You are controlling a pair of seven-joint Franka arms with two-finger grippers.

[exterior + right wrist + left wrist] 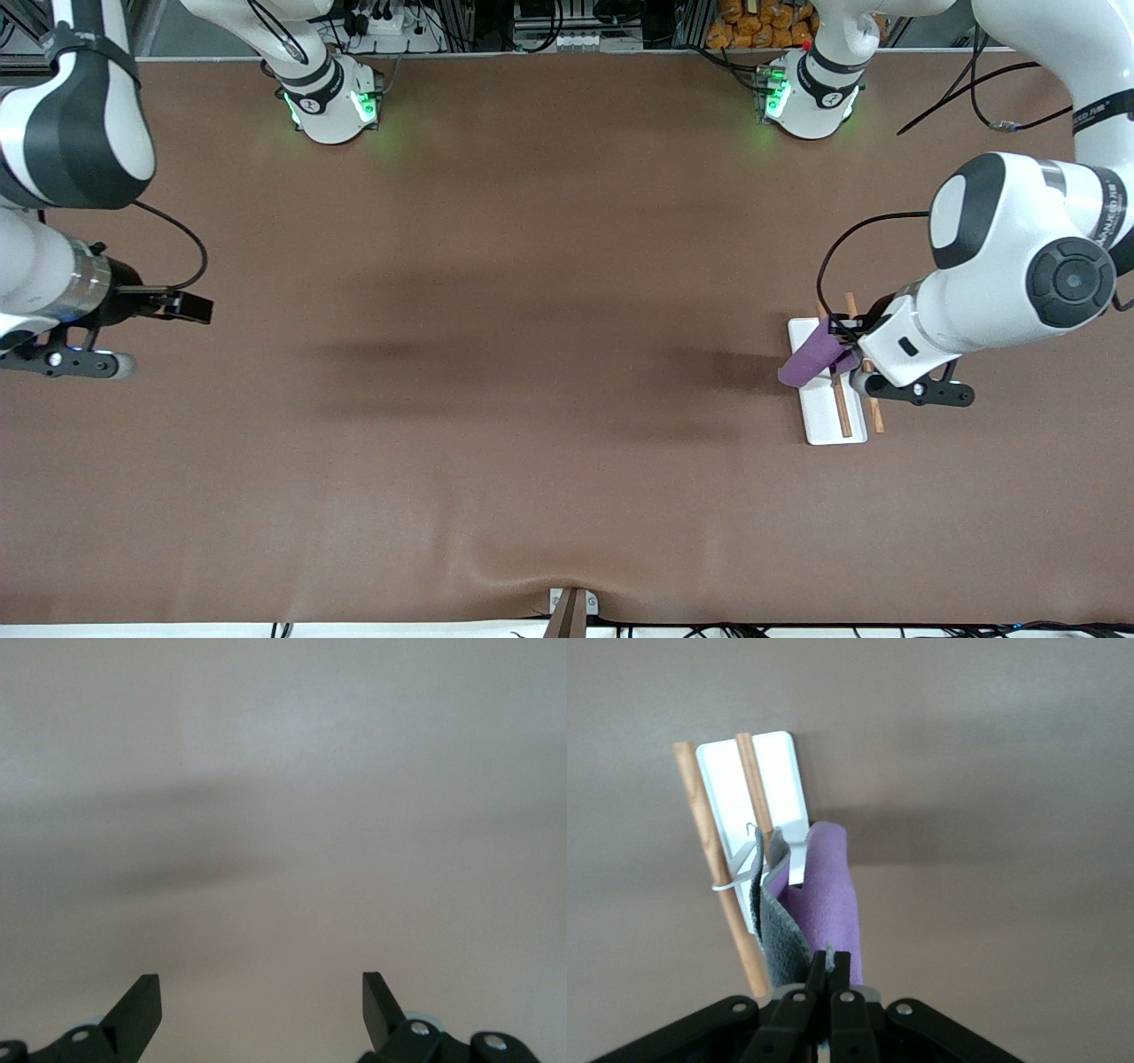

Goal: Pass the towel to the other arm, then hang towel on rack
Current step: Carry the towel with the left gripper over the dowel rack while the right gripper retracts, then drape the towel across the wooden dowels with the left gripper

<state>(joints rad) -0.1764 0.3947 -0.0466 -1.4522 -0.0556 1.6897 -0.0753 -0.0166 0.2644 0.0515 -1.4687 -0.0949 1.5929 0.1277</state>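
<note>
Left gripper (829,979) pinches one end of the towel (824,904) over the rack (772,780), and the cloth already drapes by the rods. I would lower it until both halves hang evenly, then release. Right gripper (261,1005) waits wide apart above bare table.

Brown table (532,266), orange packets (762,22) and cables (567,35) along its robot-side edge

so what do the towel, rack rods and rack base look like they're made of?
Towel: soft napped cloth, purple face, grey reverse; it folds limply.
Rods: light-brown, matte, look like wooden dowels.
Base: smooth white plate, slightly glossy, probably plastic or painted board; can't tell which.
</note>
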